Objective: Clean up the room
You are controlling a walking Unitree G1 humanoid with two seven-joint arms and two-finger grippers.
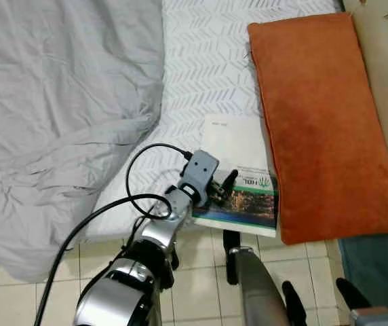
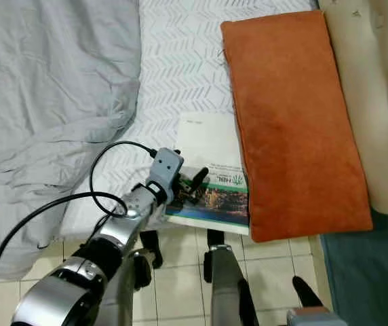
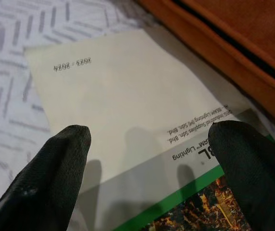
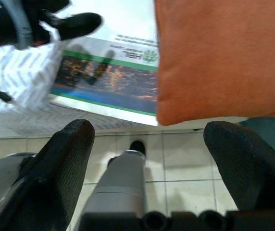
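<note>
A booklet (image 1: 240,170) with a white cover and a green-edged night-city photo strip is lying at the near edge of a bed (image 1: 201,61), its near corner jutting slightly past the mattress over the tiled floor (image 1: 201,285). The left gripper (image 1: 222,188) is being held just above the booklet's near part, over the photo strip, its two black fingers (image 3: 56,178) spread apart and gripping nothing, shadows being cast on the cover beneath them. An orange cushion (image 1: 323,122) is lying lengthwise just right of the booklet, touching or slightly overlapping its right edge. A rumpled grey duvet (image 1: 58,115) is spread over the left side of the bed, with the patterned white sheet exposed between it and the cushion. The right gripper (image 4: 159,159) is being held high over the floor tiles near the bed's edge, its fingers wide apart and empty.
</note>
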